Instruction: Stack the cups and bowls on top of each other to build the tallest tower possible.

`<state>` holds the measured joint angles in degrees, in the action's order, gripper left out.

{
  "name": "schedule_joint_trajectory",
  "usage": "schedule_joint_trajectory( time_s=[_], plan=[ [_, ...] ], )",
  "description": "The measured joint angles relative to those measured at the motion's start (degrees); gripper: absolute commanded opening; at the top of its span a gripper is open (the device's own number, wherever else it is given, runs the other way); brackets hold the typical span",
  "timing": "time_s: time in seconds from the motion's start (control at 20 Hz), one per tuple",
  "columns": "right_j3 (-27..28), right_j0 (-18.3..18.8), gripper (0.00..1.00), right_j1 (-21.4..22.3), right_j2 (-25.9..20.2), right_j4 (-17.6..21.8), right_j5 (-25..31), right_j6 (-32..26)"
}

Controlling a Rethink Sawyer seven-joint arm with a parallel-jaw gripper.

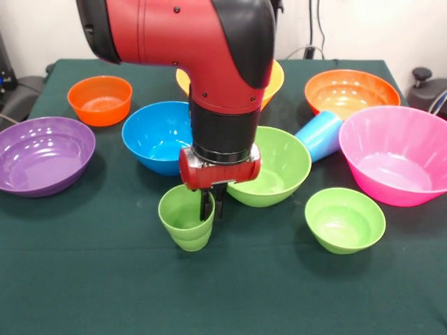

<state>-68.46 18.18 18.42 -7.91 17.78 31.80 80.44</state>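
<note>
Gripper (pixel 211 206) pinches the rim of the upright lime green cup (pixel 186 218) beside the green bowl (pixel 276 167).

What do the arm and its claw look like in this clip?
The arm is glossy red with rounded black joint covers and a few small dark screw heads. Its wrist is a black cylinder that ends in a red collar. Under the collar, the claw has short, thin black fingers. No cables or markings are visible on the arm.

A robotics lab: a green-clothed table (pixel 63 293), cables (pixel 307 50) on a white far wall, equipment at both edges.
</note>
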Motion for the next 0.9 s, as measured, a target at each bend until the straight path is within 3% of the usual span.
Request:
schedule_joint_trajectory(
  time_s=[0.9],
  plan=[
    [2.4,0.4,0.0,-1.1,-1.3,0.0,0.0,0.0]
  ],
)
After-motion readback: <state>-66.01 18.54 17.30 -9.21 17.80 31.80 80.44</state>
